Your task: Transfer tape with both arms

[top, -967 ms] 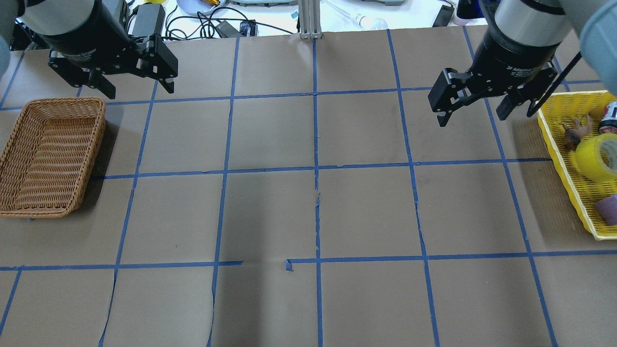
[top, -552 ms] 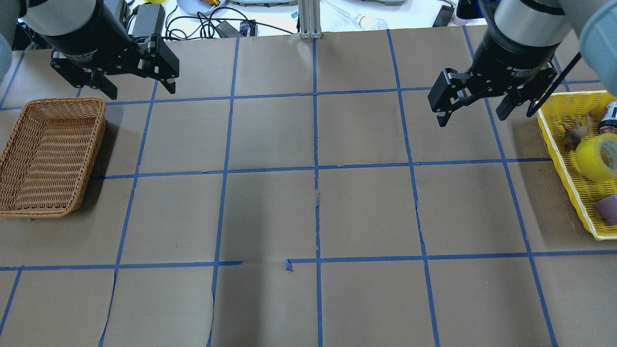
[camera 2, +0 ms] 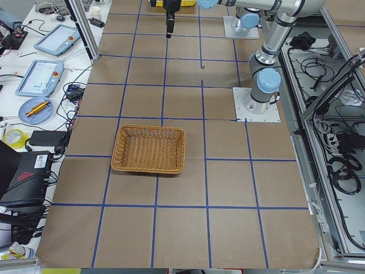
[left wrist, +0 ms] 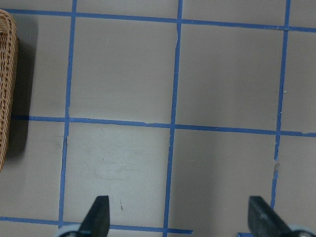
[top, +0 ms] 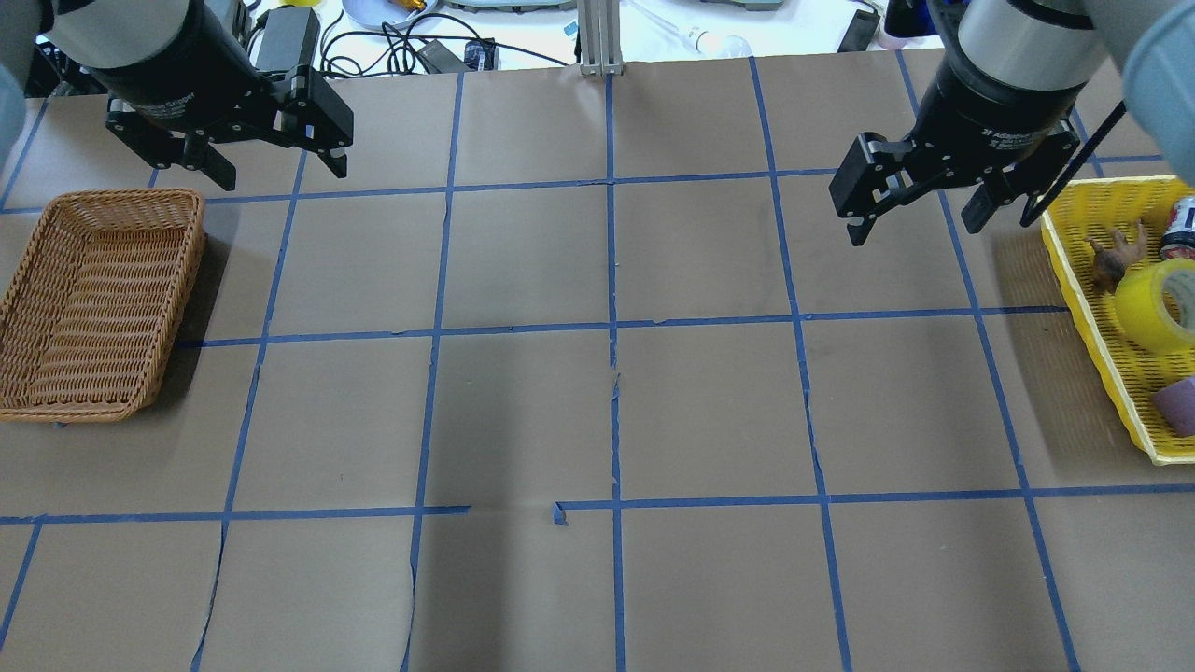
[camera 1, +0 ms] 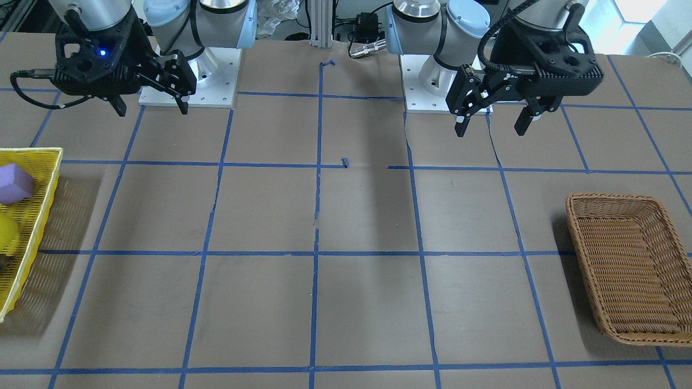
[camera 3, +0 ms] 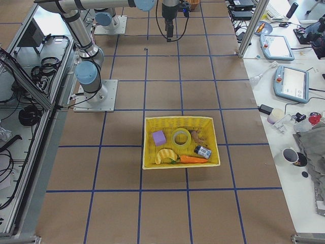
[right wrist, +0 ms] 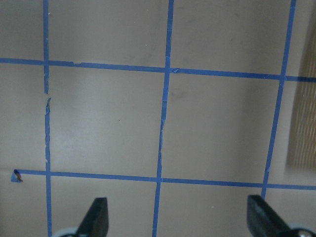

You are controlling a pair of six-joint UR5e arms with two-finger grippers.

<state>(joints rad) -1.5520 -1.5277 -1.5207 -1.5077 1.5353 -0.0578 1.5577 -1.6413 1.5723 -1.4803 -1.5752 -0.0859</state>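
Observation:
The yellow tape roll (top: 1153,308) lies in the yellow basket (top: 1083,313) at the table's right edge. It also shows in the exterior right view (camera 3: 181,138) and, cut off, in the front-facing view (camera 1: 6,232). My right gripper (top: 913,231) hangs open and empty above the table, left of the yellow basket and apart from it. My left gripper (top: 280,173) hangs open and empty above the table, just beyond the far right corner of the wicker basket (top: 93,308). Each wrist view shows open fingertips over bare brown paper, the left (left wrist: 180,217) and the right (right wrist: 178,217).
The yellow basket (camera 3: 177,119) also holds a purple block (camera 3: 159,137), a banana (camera 3: 165,155), a carrot (camera 3: 193,159), a small can (camera 3: 202,151) and a brown toy (top: 1111,257). The wicker basket (camera 1: 632,270) is empty. Cables and devices lie beyond the table's far edge.
My left gripper has shifted slightly to the right, still open. My right gripper has hardly moved. The tape has not moved.

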